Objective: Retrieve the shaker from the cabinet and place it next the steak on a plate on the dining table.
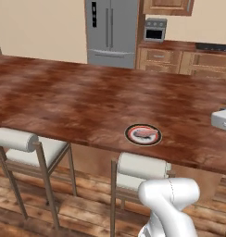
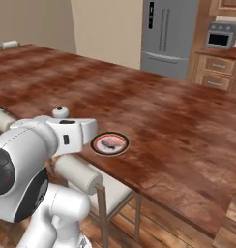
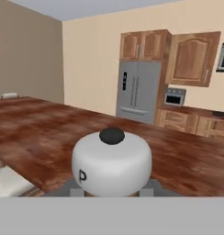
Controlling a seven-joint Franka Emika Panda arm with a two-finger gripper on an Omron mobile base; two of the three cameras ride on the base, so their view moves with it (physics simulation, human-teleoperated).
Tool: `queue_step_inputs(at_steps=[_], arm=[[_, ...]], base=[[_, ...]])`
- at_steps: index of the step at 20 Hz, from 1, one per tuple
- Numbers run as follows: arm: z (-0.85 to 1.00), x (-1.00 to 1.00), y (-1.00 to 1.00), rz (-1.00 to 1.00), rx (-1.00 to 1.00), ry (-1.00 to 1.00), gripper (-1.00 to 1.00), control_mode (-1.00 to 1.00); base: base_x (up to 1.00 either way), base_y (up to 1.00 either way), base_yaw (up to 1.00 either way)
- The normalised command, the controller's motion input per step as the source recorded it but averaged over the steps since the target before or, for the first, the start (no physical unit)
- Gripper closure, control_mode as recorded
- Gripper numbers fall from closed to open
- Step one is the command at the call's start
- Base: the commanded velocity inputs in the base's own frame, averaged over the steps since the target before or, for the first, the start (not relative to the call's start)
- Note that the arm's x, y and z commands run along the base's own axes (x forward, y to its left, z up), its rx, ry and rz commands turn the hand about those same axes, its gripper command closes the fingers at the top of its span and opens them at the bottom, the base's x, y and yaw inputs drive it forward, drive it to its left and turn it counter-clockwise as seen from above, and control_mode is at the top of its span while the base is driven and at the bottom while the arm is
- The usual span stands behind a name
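We see the shaker (image 3: pixel 112 163) close up in the hand view, its pale rounded top marked with a "P" and a dark knob on the crown, sitting between the gripper (image 3: pixel 111 190) fingers (the tips themselves are hidden behind it, so we cannot tell how tightly they close). It hangs above the near edge of the dining table (image 1: pixel 78 97). The plate (image 1: pixel 143 134) lies near that edge with the steak (image 1: pixel 143 133) on its pale centre. Two white-cushioned stools (image 1: pixel 27 146) stand beneath, and a steel fridge (image 1: pixel 112 30) rises beyond the table
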Motion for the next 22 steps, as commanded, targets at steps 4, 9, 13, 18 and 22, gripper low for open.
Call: queue_step_inputs(at_steps=[4, 9, 13, 18, 22], arm=[[0.0, 0.0, 0.0, 0.0, 0.0, 0.0, 1.0, 1.0], [0.0, 0.0, 0.0, 0.0, 0.0, 0.0, 1.0, 1.0], [0.0, 0.0, 0.0, 0.0, 0.0, 0.0, 1.0, 1.0], [0.0, 0.01, 0.0, 0.0, 0.0, 0.0, 1.0, -1.0], [0.0, 0.29, -0.08, 0.01, 0.0, 0.06, 1.0, -1.0]], base=[[0.52, -0.23, 0.37], [0.09, 0.0, 0.0], [0.0, 0.0, 0.0], [0.0, 0.0, 0.0], [0.0, 0.0, 0.0]])
